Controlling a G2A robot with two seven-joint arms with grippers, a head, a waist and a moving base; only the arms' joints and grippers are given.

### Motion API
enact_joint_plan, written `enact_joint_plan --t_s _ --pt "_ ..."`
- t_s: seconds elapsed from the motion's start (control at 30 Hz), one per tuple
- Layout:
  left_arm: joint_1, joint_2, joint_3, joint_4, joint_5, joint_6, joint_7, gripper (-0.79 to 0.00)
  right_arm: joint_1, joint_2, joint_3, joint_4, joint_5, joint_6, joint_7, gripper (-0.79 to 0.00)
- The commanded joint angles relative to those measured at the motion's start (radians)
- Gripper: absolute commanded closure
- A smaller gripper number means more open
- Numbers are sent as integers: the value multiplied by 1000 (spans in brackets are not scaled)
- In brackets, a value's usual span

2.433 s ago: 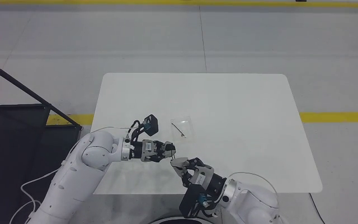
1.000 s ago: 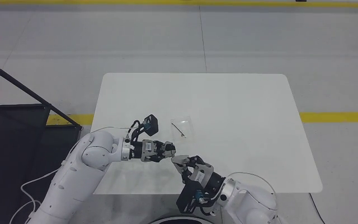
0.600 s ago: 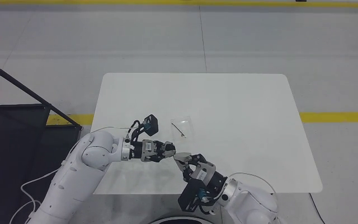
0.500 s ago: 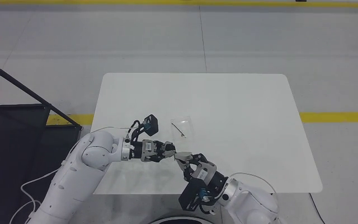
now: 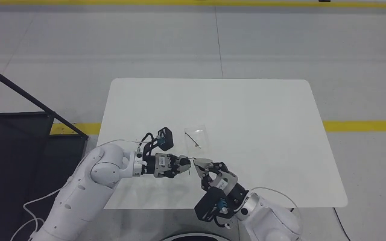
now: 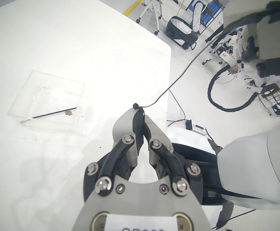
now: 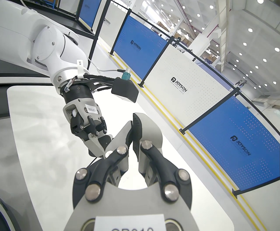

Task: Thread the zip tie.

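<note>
A thin black zip tie (image 6: 175,81) spans the gap between my two grippers, above the near part of the white table (image 5: 259,120). My left gripper (image 6: 139,113) is shut on its head end, and the small head pokes out past the fingertips. The strap curves away to my right gripper (image 6: 238,17), which appears shut on the tail. In the right wrist view my right gripper (image 7: 134,125) has its pads pressed together, and my left gripper (image 7: 99,151) sits close beside it. From above, the left gripper (image 5: 183,164) and right gripper (image 5: 200,164) nearly touch.
A clear shallow tray (image 6: 54,87) lies on the table just beyond the grippers, also seen from above as the tray (image 5: 197,136). It holds a spare black zip tie (image 6: 52,113). The table's near edge runs close under both arms.
My right gripper has risen away from the near edge and closed in on my left gripper. The left gripper has shifted slightly toward it.
</note>
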Motion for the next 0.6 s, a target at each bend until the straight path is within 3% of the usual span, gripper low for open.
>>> enact_joint_plan --t_s 0.0,0.57 --pt "3 2 -1 -3 10 -5 9 0 -1 -1 -1 1 0 5 -2 0" --pt "3 15 14 -11 44 -11 41 0 -6 -2 -14 -7 -69 25 0 0"
